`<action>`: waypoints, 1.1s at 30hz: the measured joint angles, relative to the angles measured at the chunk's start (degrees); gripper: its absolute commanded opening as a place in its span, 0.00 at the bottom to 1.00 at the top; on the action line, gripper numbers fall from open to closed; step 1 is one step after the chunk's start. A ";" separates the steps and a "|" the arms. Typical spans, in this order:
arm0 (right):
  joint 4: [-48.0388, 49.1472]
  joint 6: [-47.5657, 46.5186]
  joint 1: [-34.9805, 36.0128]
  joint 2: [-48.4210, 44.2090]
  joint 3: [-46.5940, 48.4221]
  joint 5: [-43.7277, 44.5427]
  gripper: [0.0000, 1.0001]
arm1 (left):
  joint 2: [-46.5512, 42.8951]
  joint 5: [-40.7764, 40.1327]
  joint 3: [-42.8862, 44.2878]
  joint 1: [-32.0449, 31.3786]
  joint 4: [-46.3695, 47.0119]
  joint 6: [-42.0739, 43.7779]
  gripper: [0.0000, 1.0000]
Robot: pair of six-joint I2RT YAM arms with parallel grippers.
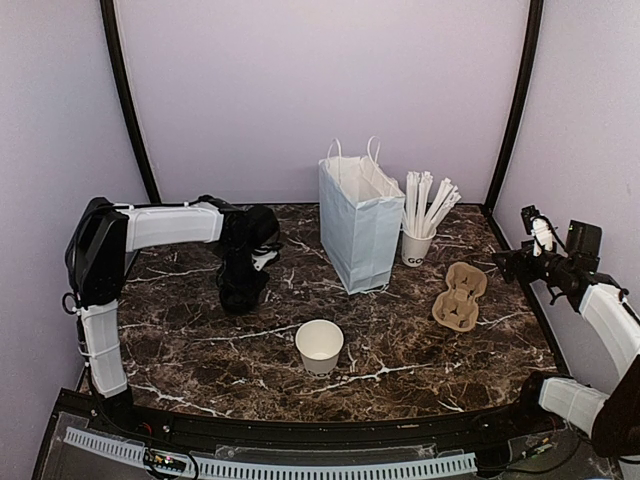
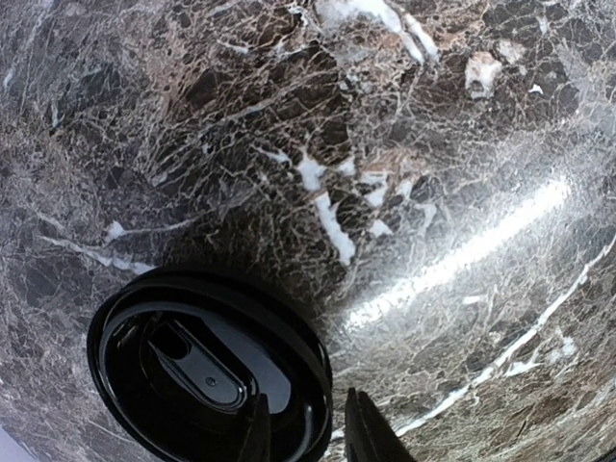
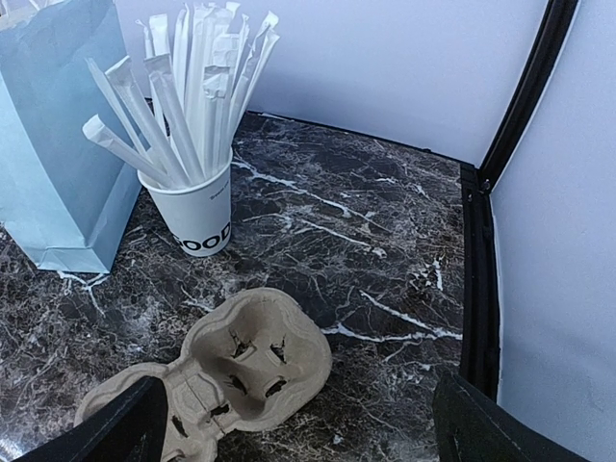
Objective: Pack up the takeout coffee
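Takeout coffee cup (image 1: 319, 345): 6 o'clock on counter (image 1: 200, 340); upright, lidless, not packed.
Black lid (image 2: 207, 371): flat on counter at 9 o'clock, apart from the cup.
Left hand (image 2: 306, 416): narrowly parted astride the lid's rim; cannot tell if it pinches.
Right hand (image 3: 298, 409): spread wide, holding nothing, right of pulp carrier (image 3: 241, 371), 3 o'clock.
White bag (image 1: 358, 225): upright, 12 o'clock.
Progress: early, by my reading. Left to do: lid onto cup, cup into bag.
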 measured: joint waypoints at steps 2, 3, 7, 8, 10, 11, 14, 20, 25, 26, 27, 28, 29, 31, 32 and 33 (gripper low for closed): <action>0.00 0.00 0.00 0.07 0.00 0.00 0.97 | 0.28 -0.04 -0.04 0.00 0.15 -0.02 0.25; 0.00 0.00 0.00 0.09 0.00 0.00 0.98 | 0.44 -0.09 -0.07 0.00 0.28 -0.02 0.24; 0.00 0.00 0.00 0.11 0.00 0.00 0.98 | 0.79 -0.24 -0.37 0.00 0.50 0.00 0.18; 0.00 -0.02 0.00 0.11 0.00 0.00 0.98 | 0.81 -0.22 -0.39 0.00 0.52 -0.02 0.17; 0.00 0.00 0.00 0.11 -0.02 0.02 0.98 | 0.81 -0.22 -0.42 0.00 0.55 -0.02 0.13; 0.00 0.00 0.00 0.15 -0.02 0.00 0.98 | 0.81 -0.20 -0.42 0.00 0.57 -0.02 0.12; 0.00 0.00 0.00 0.17 -0.02 0.02 0.98 | 0.81 -0.20 -0.42 0.00 0.55 -0.04 0.09; 0.00 0.00 0.00 0.17 -0.04 0.02 0.98 | 0.81 -0.48 -0.44 0.00 0.52 -0.04 0.06; 0.00 0.00 0.00 0.33 -0.04 0.00 0.97 | 0.66 -1.09 -0.28 -0.02 -0.13 -0.24 0.06; 0.00 0.00 0.00 0.35 -0.04 0.00 0.97 | 0.52 -1.18 -0.11 -0.02 -0.57 -0.31 0.06; -0.02 0.00 0.00 0.37 -0.04 0.00 0.96 | 0.22 -1.20 0.15 -0.02 -1.07 -0.42 0.06; -0.02 0.02 0.00 0.37 -0.04 -0.02 0.91 | -0.26 -1.05 0.46 -0.02 -1.46 -0.46 0.06; -0.04 0.04 0.00 0.35 -0.02 -0.13 0.89 | -1.05 -0.61 1.11 -0.02 -2.03 -0.59 0.06; -1.11 -0.15 0.00 0.37 0.50 -0.55 0.89 | -3.10 0.26 2.40 -0.13 -2.40 -1.03 0.06; -2.54 -0.13 0.00 0.44 1.42 -0.66 0.89 | -4.35 0.72 3.21 -0.31 -2.43 -1.38 0.06; -4.17 -0.15 0.00 0.59 2.84 -0.74 0.89 | -5.88 1.22 4.37 -0.55 -2.40 -1.75 0.05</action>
